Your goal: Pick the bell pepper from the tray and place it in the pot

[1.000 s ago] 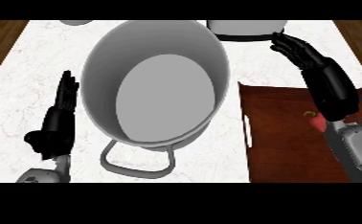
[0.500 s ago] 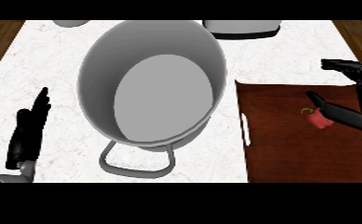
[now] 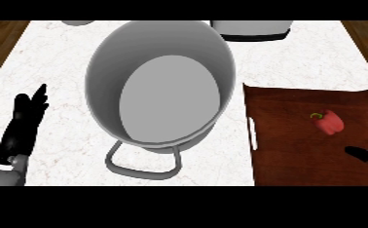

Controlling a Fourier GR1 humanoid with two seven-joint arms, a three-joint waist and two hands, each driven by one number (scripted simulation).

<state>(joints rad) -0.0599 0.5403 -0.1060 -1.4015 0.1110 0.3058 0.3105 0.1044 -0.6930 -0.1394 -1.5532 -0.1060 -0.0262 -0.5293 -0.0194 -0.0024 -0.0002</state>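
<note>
A small red bell pepper (image 3: 329,123) with a green stem lies on the dark brown tray (image 3: 287,144) at the right. The big grey pot (image 3: 161,85) stands empty in the middle of the white marble counter, with one loop handle (image 3: 140,163) toward me. My left hand (image 3: 25,122) rests at the left edge, fingers straight and pointing up, apart from the pot. Of my right hand only a black fingertip (image 3: 356,151) shows at the right edge, below and to the right of the pepper and not touching it.
A grey and black vessel (image 3: 251,28) stands at the back right, behind the tray. Part of another grey object (image 3: 75,23) shows at the back left. Wooden floor appears past the counter's far corners.
My right hand has drawn back down and right, and the pepper now lies uncovered. My left hand has sunk lower at the left edge.
</note>
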